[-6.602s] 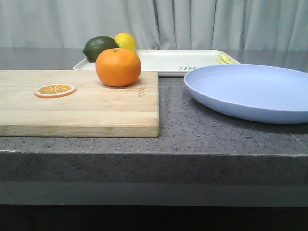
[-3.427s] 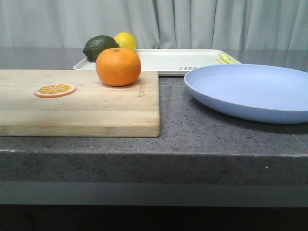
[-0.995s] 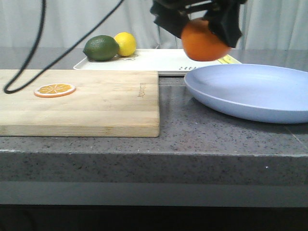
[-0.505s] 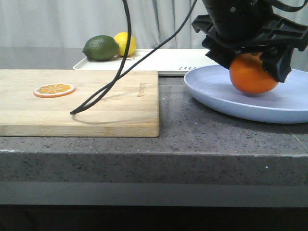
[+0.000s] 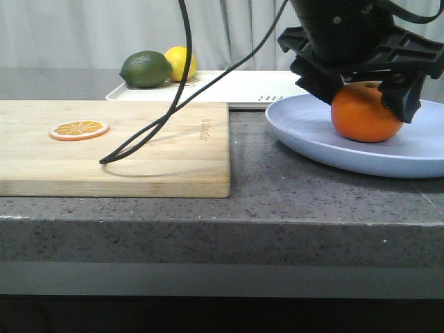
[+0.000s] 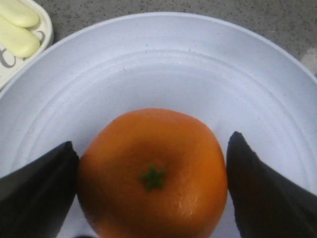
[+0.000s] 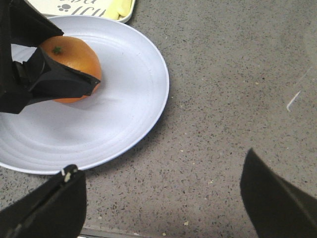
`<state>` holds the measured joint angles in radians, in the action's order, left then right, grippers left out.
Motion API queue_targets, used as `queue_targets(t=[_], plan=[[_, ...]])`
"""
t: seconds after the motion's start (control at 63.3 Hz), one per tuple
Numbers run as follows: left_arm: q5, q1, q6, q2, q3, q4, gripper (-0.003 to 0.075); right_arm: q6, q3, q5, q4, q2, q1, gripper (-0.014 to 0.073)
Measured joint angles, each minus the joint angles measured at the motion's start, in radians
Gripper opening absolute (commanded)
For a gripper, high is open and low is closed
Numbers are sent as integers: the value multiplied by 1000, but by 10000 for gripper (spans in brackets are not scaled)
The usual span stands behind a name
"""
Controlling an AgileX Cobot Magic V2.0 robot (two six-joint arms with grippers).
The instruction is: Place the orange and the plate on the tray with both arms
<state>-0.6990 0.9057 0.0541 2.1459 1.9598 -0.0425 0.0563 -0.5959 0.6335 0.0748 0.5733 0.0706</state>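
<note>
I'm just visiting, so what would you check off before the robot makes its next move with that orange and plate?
1. The orange rests on the plate: ok.
2. Left gripper let go of the orange: ok; its fingers sit right beside it.
3. Right gripper open and empty: ok.
4. Plate on the tray: not ok; it sits on the counter.
5. Tray has bare room: ok; lime and lemon sit at one end.

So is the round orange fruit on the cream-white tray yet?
No, the orange sits on the lavender-blue plate, not the tray.
</note>
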Motion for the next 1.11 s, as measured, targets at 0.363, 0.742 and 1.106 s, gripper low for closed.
queue_targets(t=[0.363, 0.742, 1.106], plan=[[-42, -5, -6, -77, 2, -21, 589, 0, 0, 2, 0, 0, 0, 637], [-158, -72, -20, -482, -137, -19, 589, 0, 0, 4, 0, 0, 0, 637], [-38, -286, -20, -1022, -742, 5, 589, 0, 0, 5, 0, 0, 0, 637]])
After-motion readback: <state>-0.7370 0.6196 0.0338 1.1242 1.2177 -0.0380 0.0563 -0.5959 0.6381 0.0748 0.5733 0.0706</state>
